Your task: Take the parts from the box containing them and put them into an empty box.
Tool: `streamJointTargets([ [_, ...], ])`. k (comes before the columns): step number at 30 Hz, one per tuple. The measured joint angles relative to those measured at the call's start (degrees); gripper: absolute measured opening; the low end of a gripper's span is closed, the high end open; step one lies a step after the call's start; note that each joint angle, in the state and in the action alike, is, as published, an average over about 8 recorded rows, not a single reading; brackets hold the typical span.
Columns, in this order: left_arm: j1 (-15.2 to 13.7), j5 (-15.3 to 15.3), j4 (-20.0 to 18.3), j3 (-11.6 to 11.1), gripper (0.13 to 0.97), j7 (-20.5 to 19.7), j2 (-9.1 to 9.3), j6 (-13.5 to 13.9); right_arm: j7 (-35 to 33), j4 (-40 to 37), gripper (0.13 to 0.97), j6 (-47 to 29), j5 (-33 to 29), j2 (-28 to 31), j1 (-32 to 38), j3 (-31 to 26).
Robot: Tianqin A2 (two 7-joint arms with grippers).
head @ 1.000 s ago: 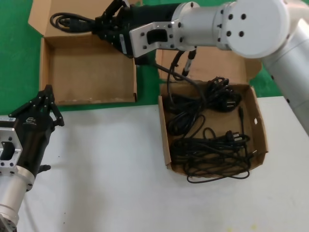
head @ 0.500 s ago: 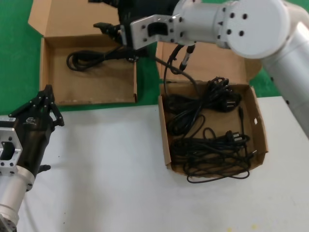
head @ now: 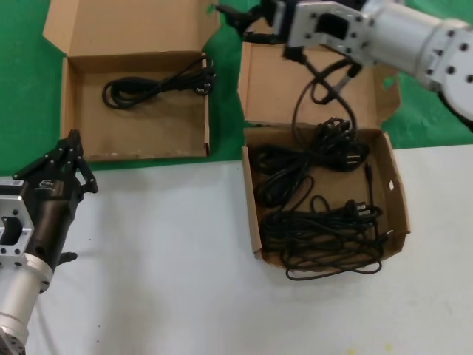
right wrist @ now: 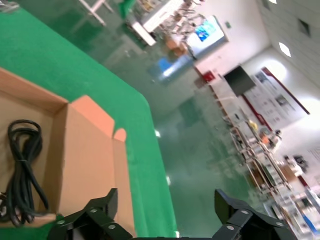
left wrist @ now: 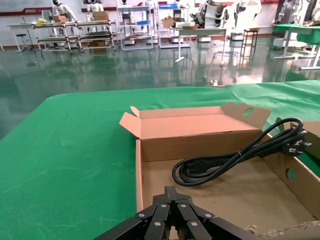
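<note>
Right gripper [head: 244,18]: raised over the green cloth between the two boxes' lids, jaws spread wide and holding nothing.
Delivered cord [head: 151,83]: coiled in the far part of the left box [head: 133,148], well apart from those jaws (plug toward the right wall).
Remaining cords [head: 318,214]: tangled in the right box [head: 251,214] on the desk [head: 162,281].
Left gripper [head: 63,166]: parked low at near left, jaws closed and empty.

Cord [right wrist: 20,170] in box [right wrist: 82,165] (fingers [right wrist: 95,212] spread).

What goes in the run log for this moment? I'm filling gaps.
right gripper: open, above box gap | left gripper: idle, near table edge | cord: in left box | more cords: right box
</note>
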Motion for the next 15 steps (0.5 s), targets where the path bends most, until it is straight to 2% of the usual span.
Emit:
streamJointTargets([
  [1,0.0,0.0,0.0,0.0,0.145,0.0,0.0,0.0,0.05,0.37,0.548,0.24,0.37,0.41,-0.44,0.4],
  [9,0.02,-0.01,0.0,-0.01,0.153,0.0,0.01,-0.02,0.33,1.46,0.749,1.32,2.12,1.42,-2.38,1.8],
  [15,0.07,-0.05,0.01,-0.05,0.182,0.05,0.03,-0.08,1.2,2.25,0.851,2.96,3.9,1.35,-5.38,3.05],
])
